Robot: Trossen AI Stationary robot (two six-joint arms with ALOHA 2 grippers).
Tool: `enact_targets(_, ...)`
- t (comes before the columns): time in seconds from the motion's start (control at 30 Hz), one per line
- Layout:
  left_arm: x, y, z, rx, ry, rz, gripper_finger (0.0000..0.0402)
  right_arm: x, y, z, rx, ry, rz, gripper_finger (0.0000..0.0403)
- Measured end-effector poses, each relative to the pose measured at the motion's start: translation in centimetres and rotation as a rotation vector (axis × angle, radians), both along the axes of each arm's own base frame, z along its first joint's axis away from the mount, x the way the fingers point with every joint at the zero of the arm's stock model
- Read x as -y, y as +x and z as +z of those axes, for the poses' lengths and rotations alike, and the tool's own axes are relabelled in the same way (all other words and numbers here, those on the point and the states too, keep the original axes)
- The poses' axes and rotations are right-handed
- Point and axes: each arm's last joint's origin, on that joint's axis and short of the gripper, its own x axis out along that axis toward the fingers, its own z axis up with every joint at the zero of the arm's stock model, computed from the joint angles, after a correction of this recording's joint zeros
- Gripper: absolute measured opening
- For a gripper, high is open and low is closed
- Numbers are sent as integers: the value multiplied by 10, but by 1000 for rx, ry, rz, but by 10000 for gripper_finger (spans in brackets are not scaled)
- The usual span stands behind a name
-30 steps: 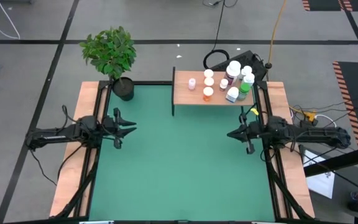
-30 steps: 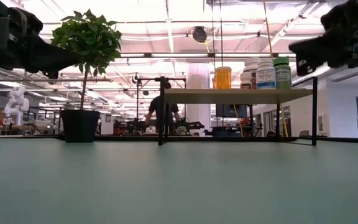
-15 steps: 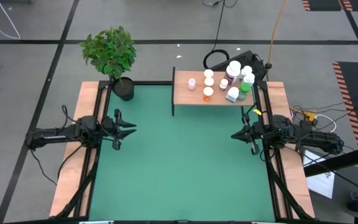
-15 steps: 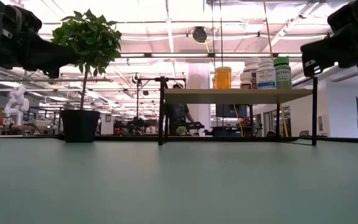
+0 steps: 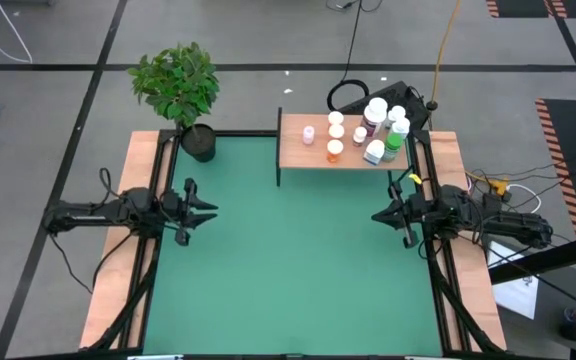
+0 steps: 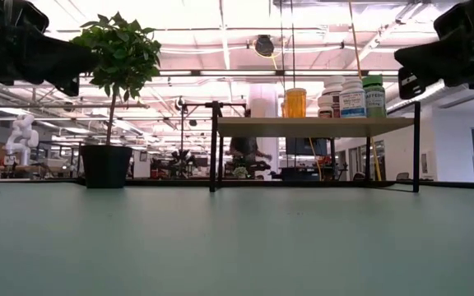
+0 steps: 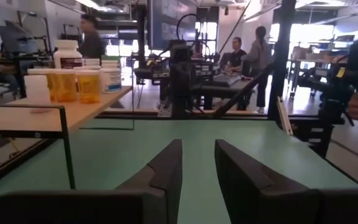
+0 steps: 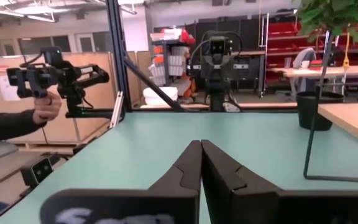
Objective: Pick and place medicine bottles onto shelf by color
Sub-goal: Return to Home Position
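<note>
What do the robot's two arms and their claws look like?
Both arms are dark, slim and built from jointed segments. Each ends in a black two-finger claw: the left claw at the green table's left side, the right claw at its right side. Up close, the fingers are flat, wedge-shaped blades that narrow toward the tips. A thin black cable loops beside the left arm.

About ten medicine bottles (image 5: 335, 131), one shelf (image 5: 298, 153), one potted plant (image 5: 176, 82), left claw (image 5: 211, 207), right claw (image 5: 376, 215)
</note>
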Motion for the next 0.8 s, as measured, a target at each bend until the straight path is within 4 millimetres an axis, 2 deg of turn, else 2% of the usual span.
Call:
enact_targets(0.23,4,0,-1,-11,4,-27,97,0,0,1,13,1,1,0)
enact_targets(0.57,4,4,-13,-151,-52,3,97,0,0,1,8,5,1,0)
enact_targets(0.8,4,7,-18,-205,18,7,97,0,0,1,8,5,1,0)
